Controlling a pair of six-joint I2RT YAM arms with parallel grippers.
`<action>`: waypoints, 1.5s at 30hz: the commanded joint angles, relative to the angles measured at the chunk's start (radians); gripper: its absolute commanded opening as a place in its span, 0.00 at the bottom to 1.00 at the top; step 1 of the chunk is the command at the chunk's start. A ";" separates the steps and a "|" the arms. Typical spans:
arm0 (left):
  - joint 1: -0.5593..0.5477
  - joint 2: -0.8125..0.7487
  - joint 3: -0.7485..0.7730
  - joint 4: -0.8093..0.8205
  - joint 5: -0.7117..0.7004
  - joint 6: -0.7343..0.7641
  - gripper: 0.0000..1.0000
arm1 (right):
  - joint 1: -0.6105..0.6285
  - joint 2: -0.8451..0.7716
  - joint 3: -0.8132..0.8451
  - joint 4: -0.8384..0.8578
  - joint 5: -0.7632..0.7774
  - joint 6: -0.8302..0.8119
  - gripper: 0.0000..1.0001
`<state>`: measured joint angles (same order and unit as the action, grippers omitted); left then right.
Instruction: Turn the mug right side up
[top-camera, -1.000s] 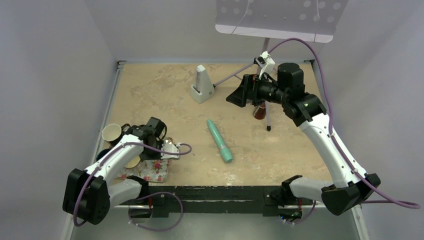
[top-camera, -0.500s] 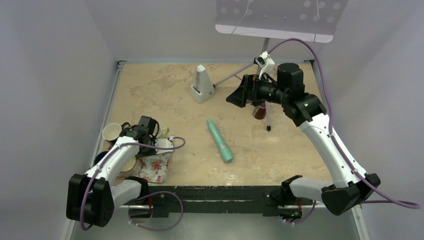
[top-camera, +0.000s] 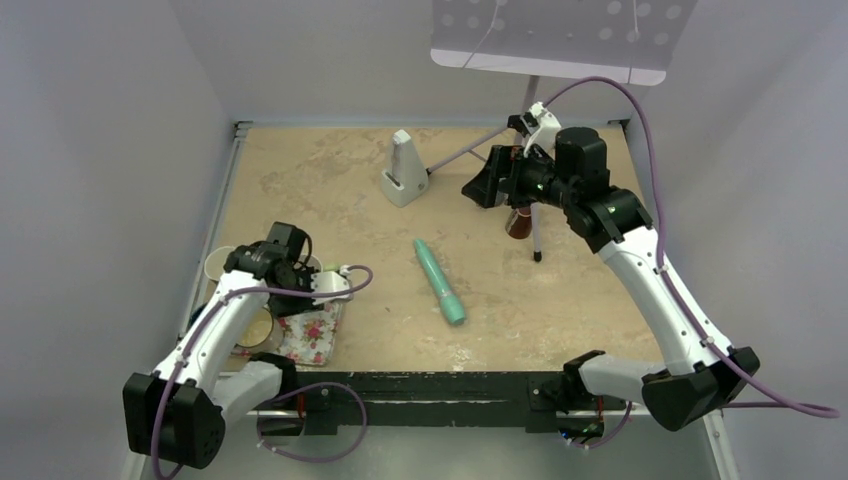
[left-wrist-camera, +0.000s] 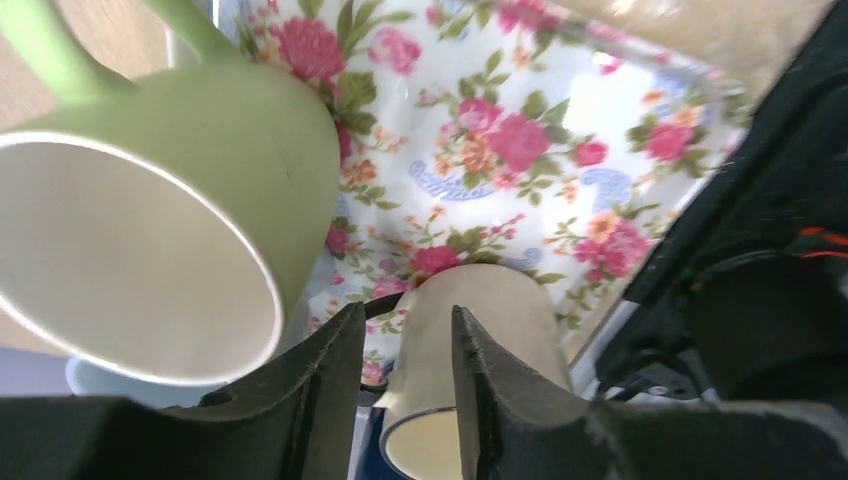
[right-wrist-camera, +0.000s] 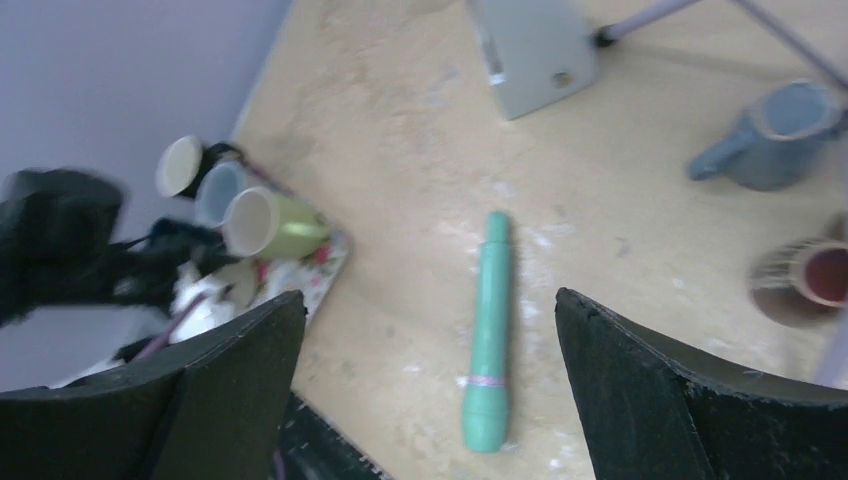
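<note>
Several mugs lie at the table's left on a floral tray (left-wrist-camera: 520, 140). A green mug (left-wrist-camera: 250, 150) stands upright with its mouth facing my left wrist camera; it also shows in the right wrist view (right-wrist-camera: 270, 222). A cream mug (left-wrist-camera: 490, 310) with a dark rim lies just beyond my left gripper (left-wrist-camera: 405, 310), which hovers over it with its fingers a little apart, holding nothing. In the top view my left gripper (top-camera: 290, 306) is over the tray's far edge. My right gripper (right-wrist-camera: 430, 295) is wide open, empty and high over the table's far right (top-camera: 482, 186).
A teal cylinder (top-camera: 440, 282) lies mid-table. A white wedge-shaped block (top-camera: 403, 170) stands at the back. A grey-blue jug (right-wrist-camera: 775, 135) and a brown cup (top-camera: 517, 222) stand by a tripod's legs. Another cream mug (top-camera: 222, 265) lies against the left wall.
My left gripper has risen a little and opened slightly. My right gripper has shifted slightly to the right.
</note>
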<state>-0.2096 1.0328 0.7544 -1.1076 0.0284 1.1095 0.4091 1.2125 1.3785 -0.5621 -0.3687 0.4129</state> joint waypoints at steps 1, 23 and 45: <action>-0.005 -0.047 0.137 -0.176 0.232 -0.046 0.44 | -0.044 0.022 -0.037 -0.026 0.313 -0.060 0.98; -0.004 -0.188 0.378 0.031 0.299 -0.843 0.77 | 0.098 0.574 -0.035 0.243 1.024 0.582 0.79; -0.004 -0.227 0.367 0.064 0.336 -0.834 0.77 | 0.022 0.859 0.175 0.145 0.995 0.585 0.22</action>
<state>-0.2108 0.8059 1.1015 -1.0794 0.3378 0.2943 0.4625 2.0697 1.5379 -0.4446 0.6369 1.0176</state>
